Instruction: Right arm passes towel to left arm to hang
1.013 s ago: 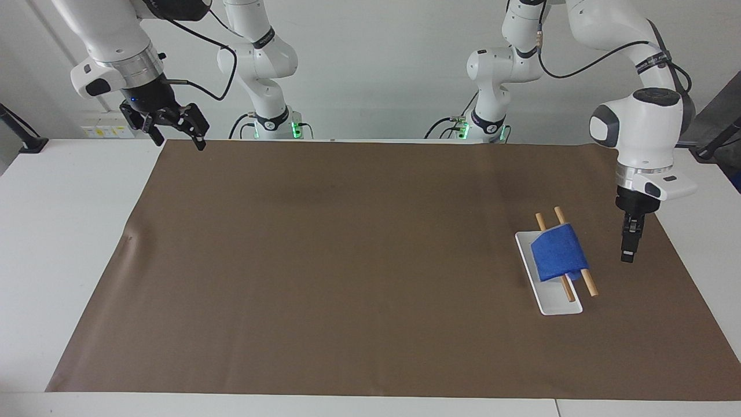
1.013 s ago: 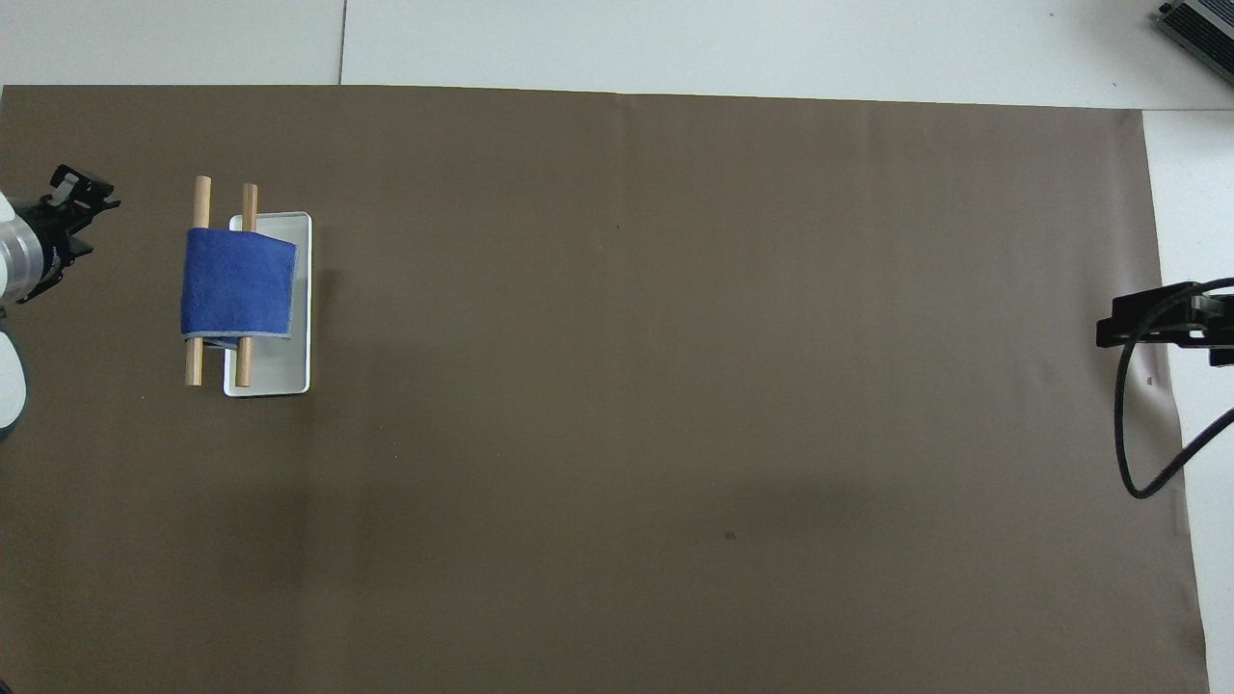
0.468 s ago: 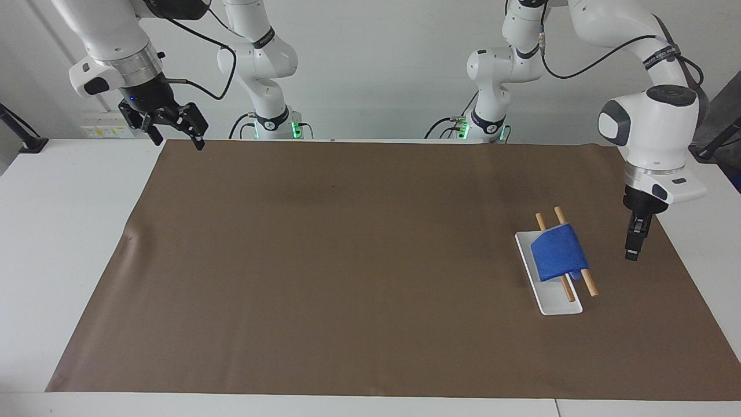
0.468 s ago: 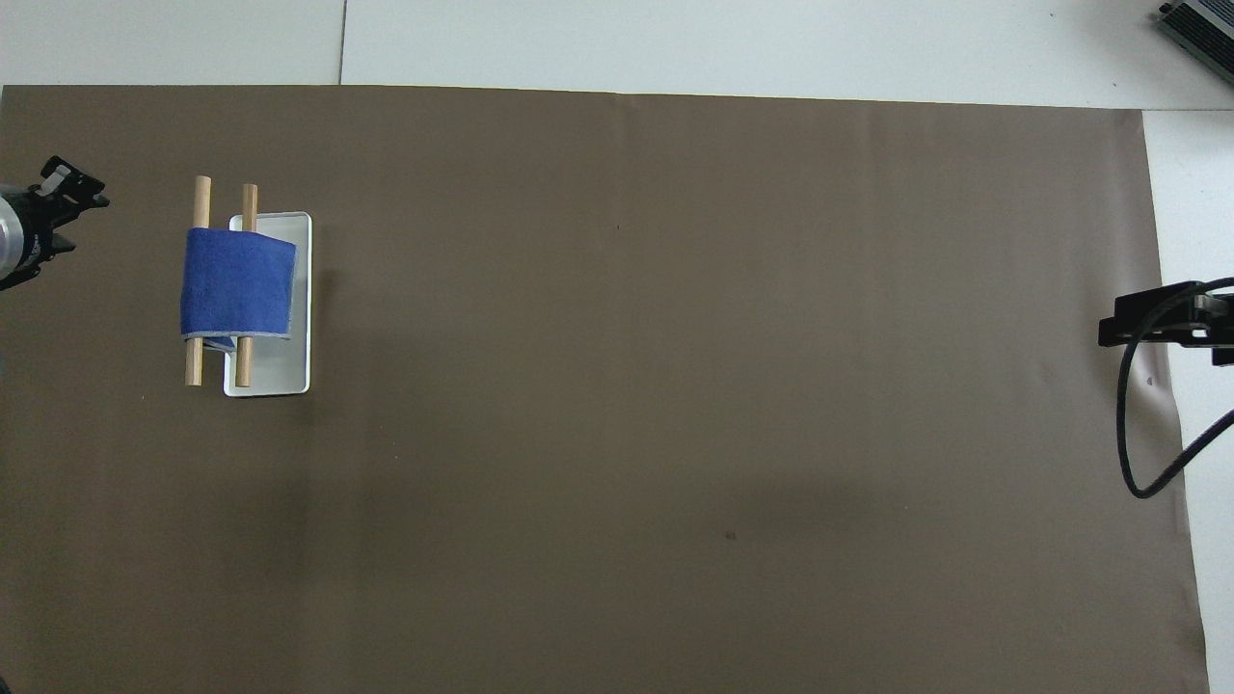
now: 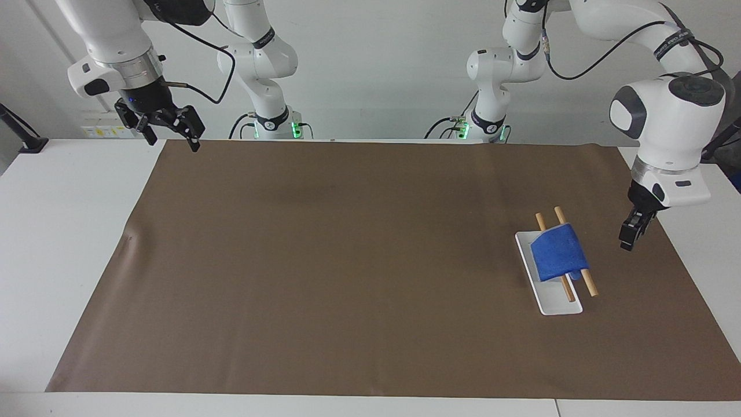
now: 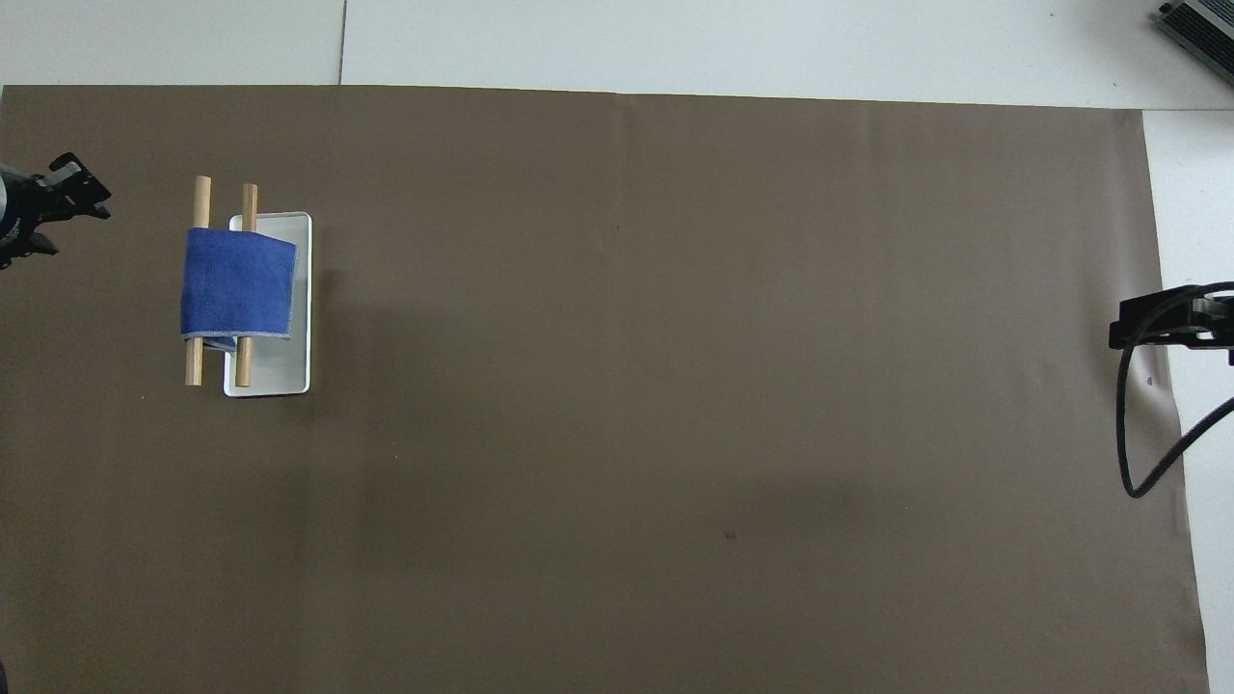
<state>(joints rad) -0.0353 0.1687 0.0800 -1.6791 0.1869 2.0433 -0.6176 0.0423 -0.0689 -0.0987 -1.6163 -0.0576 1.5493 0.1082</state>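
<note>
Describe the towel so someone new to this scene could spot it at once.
Start from the brown mat covering the table and go to the left arm's end, where a small white tray holds a rack of two wooden rods. The towel is draped over both rods. It is the only bright blue thing in the scene.

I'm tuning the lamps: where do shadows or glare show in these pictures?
Facing view: soft shadow patches on the brown mat, no glare on the towel. Overhead view: a faint shadow beside the white tray, a pale sheen at the mat's right edge.
</note>
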